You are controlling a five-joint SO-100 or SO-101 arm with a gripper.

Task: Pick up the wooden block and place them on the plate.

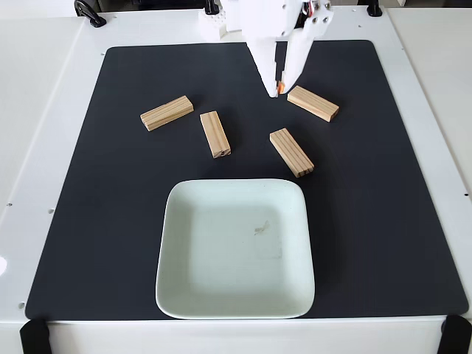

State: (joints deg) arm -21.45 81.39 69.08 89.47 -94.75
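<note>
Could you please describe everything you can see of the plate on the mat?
The plate is a large, pale mint-white square dish with rounded corners and a shallow raised rim, seemingly glazed ceramic. It lies flat and upright on the black mat, at its near edge in the fixed view. It holds nothing; only a small smudge marks its centre. No block touches it.

Arm [254, 18] cut off by the top edge of the fixed view. Gripper [278, 87] fingertips too close together to tell apart. Black clamps [33, 335] cropped at the bottom corners.
</note>
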